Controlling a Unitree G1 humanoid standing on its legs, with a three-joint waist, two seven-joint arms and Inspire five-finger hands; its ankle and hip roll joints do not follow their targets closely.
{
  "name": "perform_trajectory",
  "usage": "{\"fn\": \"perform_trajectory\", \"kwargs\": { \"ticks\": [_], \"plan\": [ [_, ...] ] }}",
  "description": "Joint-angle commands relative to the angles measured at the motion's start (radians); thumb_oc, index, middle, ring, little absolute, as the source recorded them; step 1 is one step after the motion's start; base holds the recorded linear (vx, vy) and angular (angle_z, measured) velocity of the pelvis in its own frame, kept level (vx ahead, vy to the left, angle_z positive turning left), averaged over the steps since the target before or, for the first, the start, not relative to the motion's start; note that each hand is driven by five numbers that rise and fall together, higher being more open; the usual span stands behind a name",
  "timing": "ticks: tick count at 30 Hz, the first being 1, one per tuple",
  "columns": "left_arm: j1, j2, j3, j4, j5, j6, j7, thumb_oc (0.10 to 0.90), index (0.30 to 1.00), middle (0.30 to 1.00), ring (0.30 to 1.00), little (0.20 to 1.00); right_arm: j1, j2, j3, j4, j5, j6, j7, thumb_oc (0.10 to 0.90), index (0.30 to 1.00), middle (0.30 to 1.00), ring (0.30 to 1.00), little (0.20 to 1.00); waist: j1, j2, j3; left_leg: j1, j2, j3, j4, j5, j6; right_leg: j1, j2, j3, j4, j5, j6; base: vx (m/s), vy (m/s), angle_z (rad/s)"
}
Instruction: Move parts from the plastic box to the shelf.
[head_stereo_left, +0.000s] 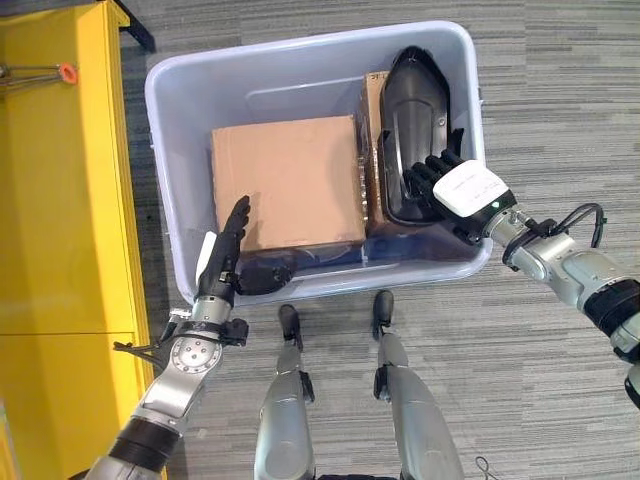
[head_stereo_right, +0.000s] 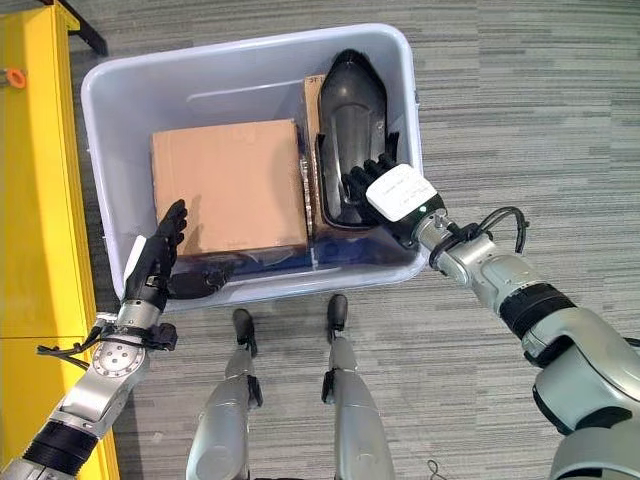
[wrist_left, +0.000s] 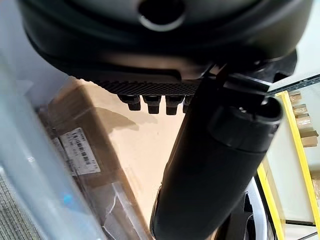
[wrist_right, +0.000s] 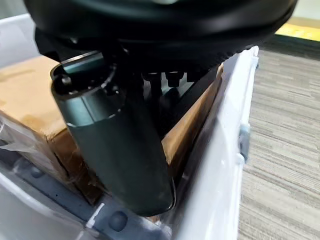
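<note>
Left hand (head_stereo_left: 222, 262) hovers flat-fingered beside the carton (head_stereo_left: 288, 182); right hand (head_stereo_left: 452, 188) reaches open-fingered for the black part (head_stereo_left: 415, 120) in the box (head_stereo_left: 170, 110) — I'd grip firmly, lift straight.

floor: grey striped carpet (head_stereo_left: 560, 90) | on it: plastic box (head_stereo_left: 200, 70), yellow shelf (head_stereo_left: 60, 200)

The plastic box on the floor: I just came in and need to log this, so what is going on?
The right hand reaches into the plastic box, fingers on a black moulded part standing at its right side. The left hand is held straight against the near left corner of a cardboard box inside. Nothing is lifted yet; the yellow shelf stands to the left.
</note>
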Motion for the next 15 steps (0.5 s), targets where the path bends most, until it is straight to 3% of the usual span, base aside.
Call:
{"fn": "perform_trajectory", "kwargs": {
  "ticks": [1, 9, 11, 15],
  "plan": [
    [-0.044, 0.004, -0.015, -0.068, 0.041, -0.083, 0.015, 0.9, 1.0, 1.0, 1.0, 1.0, -0.132, -0.049, 0.028, 0.014, -0.018, 0.027, -0.016, 0.9, 1.0, 1.0, 1.0, 1.0, -0.013, 0.016, -0.013, -0.007, 0.065, -0.031, -0.006, -0.019, -0.037, 0.04, -0.163, -0.128, 0.023, -0.131, 0.133, 0.0, 0.0, 0.0],
    [-0.053, 0.015, -0.02, -0.064, 0.031, -0.088, 0.001, 0.9, 1.0, 1.0, 1.0, 1.0, -0.15, -0.045, 0.043, 0.064, 0.025, 0.014, -0.032, 0.9, 1.0, 1.0, 1.0, 1.0, -0.009, 0.025, -0.013, -0.033, 0.069, -0.037, -0.009, -0.011, -0.039, 0.003, -0.166, -0.136, 0.04, -0.134, 0.131, -0.01, -0.005, -0.01],
    [-0.044, 0.007, -0.027, -0.058, 0.031, -0.11, 0.005, 0.9, 1.0, 1.0, 1.0, 1.0, -0.147, -0.028, 0.039, 0.084, 0.04, -0.1, -0.116, 0.9, 1.0, 1.0, 1.0, 1.0, -0.01, 0.033, -0.013, -0.024, 0.069, -0.038, -0.009, -0.015, -0.037, 0.009, -0.167, -0.132, 0.038, -0.134, 0.129, -0.02, 0.011, 0.0],
    [-0.025, -0.003, -0.02, -0.065, 0.036, -0.113, 0.002, 0.9, 1.0, 1.0, 1.0, 1.0, -0.131, -0.02, 0.028, 0.026, 0.072, -0.175, -0.128, 0.9, 1.0, 1.0, 1.0, 1.0, -0.014, 0.039, -0.013, -0.007, 0.068, -0.035, -0.009, -0.018, -0.038, 0.024, -0.168, -0.129, 0.028, -0.13, 0.13, 0.0, 0.024, 0.0]
  ]
}}
